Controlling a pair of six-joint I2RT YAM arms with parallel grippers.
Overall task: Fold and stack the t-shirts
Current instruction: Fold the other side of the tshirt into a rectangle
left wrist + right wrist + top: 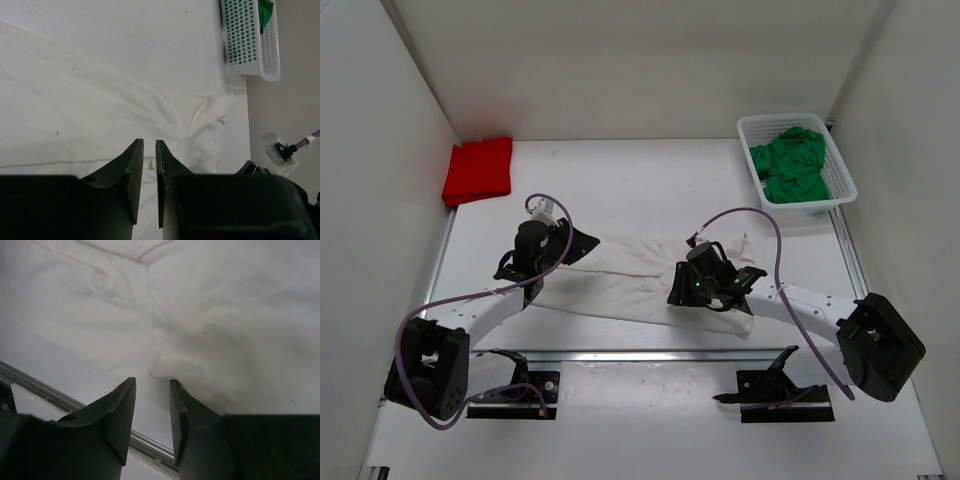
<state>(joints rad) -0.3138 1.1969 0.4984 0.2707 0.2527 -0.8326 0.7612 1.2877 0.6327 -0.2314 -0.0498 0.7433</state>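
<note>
The white t-shirt (620,275) lies spread across the middle of the table and fills much of the left wrist view (90,110) and the right wrist view (225,315). My left gripper (578,243) is at its left end, jaws nearly together with nothing between them. My right gripper (678,296) sits at the shirt's near hem, jaws apart around the hem's edge (152,382). The red t-shirt (478,170) lies folded at the back left. The green t-shirt (790,165) lies bunched in the basket.
The white mesh basket (840,165) stands at the back right and also shows in the left wrist view (245,45). A metal rail (45,390) runs along the table's near edge, just below the right gripper. White walls enclose the table.
</note>
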